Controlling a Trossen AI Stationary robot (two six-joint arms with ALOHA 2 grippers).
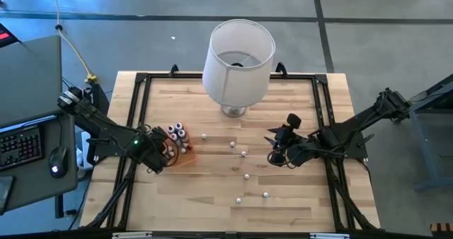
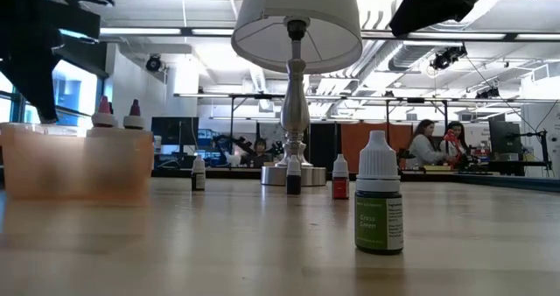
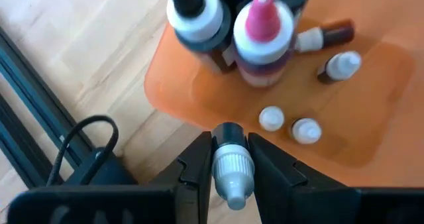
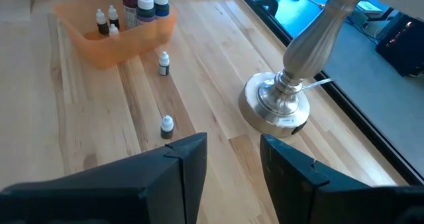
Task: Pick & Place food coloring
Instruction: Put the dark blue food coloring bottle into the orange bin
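Left gripper (image 3: 228, 168): clamping a small white-capped bottle (image 3: 230, 164) between its fingers, hovering at the orange tray's (image 3: 371, 105) edge.
Right gripper (image 4: 232, 164): waiting with fingers parted, holding nothing, near the lamp (image 4: 291, 91).

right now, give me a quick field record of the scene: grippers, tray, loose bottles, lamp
left gripper: shut on a small white-capped bottle, held over the edge of the orange tray
right gripper: open, empty, above the bare table near the lamp
orange tray contents: several bottles, some upright, one with a pink tip, one lying on its side
loose bottles: several scattered on the table, including a green-labelled one
lamp: upright at the table's far middle
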